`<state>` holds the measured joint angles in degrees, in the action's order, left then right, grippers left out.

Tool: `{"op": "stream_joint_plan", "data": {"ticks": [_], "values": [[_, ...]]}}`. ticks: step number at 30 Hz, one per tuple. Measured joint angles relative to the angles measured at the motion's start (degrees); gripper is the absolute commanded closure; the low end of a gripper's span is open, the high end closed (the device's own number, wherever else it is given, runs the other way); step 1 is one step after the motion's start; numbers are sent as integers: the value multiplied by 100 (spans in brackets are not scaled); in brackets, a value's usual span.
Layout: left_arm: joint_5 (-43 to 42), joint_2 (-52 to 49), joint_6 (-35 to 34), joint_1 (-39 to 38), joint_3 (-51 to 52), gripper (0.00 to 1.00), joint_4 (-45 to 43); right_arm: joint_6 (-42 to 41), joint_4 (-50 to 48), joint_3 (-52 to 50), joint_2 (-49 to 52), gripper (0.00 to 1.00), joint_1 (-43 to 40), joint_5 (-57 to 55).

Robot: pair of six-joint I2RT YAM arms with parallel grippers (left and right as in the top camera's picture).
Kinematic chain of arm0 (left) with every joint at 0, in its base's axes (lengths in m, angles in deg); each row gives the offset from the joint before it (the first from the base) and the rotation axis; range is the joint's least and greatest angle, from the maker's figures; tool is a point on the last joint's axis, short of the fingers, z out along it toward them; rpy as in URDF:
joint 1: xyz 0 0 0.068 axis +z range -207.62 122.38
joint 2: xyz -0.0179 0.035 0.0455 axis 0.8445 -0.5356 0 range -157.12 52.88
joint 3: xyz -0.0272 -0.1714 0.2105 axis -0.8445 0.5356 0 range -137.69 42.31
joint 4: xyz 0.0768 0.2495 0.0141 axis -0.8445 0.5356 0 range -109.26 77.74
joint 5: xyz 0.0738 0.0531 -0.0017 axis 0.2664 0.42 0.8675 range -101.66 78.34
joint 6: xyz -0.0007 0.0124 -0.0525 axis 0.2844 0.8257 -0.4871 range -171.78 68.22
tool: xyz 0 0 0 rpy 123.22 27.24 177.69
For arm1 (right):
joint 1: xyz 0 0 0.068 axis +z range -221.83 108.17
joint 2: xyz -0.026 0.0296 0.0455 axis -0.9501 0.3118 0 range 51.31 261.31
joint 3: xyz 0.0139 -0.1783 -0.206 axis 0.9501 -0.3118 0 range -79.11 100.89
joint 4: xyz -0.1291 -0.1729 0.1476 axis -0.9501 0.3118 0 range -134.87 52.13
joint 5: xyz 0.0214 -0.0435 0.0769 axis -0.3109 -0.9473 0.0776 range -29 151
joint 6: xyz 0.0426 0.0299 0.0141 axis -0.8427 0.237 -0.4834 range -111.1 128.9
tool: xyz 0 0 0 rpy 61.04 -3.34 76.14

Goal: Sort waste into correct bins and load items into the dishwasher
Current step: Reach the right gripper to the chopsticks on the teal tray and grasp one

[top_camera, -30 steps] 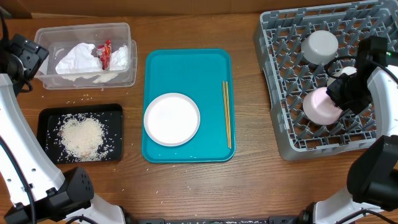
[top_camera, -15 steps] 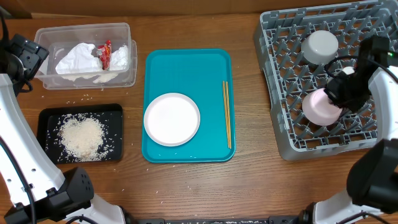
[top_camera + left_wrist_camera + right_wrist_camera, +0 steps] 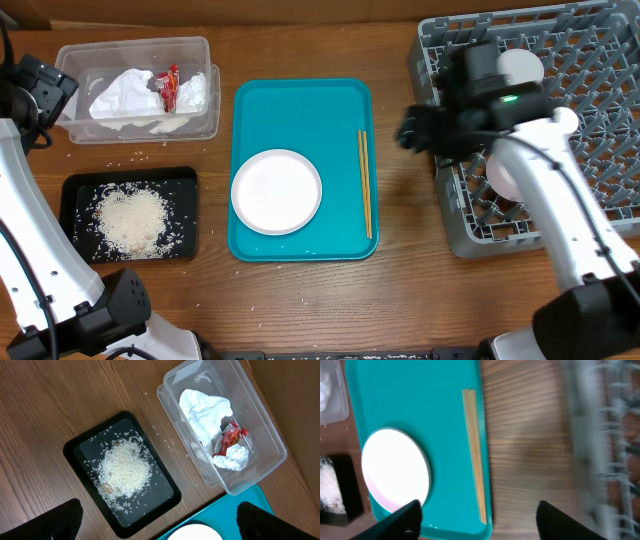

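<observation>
A white round plate [image 3: 276, 191] [image 3: 395, 470] lies on the teal tray [image 3: 300, 110], with the wooden chopsticks [image 3: 365, 183] [image 3: 475, 477] along the tray's right side. My right gripper [image 3: 410, 130] [image 3: 485, 522] hangs open and empty over the bare wood between tray and grey dish rack [image 3: 560, 215]. In the rack a pale bowl [image 3: 525, 68] and a pinkish-white plate [image 3: 500, 177] show partly behind the arm. The clear tub [image 3: 200, 125] [image 3: 260, 425] holds the napkin [image 3: 125, 95] [image 3: 205, 407] and red packet [image 3: 168, 87] [image 3: 230, 440]. My left gripper [image 3: 162, 525] stands open high over the table's left side.
Loose rice grains [image 3: 130, 158] lie scattered on the wood between the tub and the black tray. The right arm's white link [image 3: 560, 220] crosses the front-left part of the rack. The left arm [image 3: 30, 200] runs down the table's left edge.
The right gripper let go of the pinkish-white plate in the rack, opened, and swung left out over the wood beside the teal tray. The left arm has not moved.
</observation>
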<state>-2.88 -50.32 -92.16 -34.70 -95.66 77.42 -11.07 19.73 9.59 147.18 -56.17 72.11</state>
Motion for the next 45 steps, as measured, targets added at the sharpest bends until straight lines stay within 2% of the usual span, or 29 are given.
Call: {"op": "stream_joint_plan", "data": {"ticks": [2, 8, 11, 22, 45], "values": [[0, 0, 0, 0, 0, 0, 0, -79, -236, -39, 155, 26, 428, -166], [0, 0, 0, 0, 0, 0, 0, -184, -1132, -153, 970, 42, 1283, -662], [0, 0, 0, 0, 0, 0, 0, -227, -1432, -173, 1335, 45, 1526, -1014], [0, 0, 0, 0, 0, 0, 0, -229, -1952, -192, 2262, 47, 1731, -1843], [0, 0, 0, 0, 0, 0, 0, -229, -2173, -291, 2533, 48, 1727, -1849]]}}
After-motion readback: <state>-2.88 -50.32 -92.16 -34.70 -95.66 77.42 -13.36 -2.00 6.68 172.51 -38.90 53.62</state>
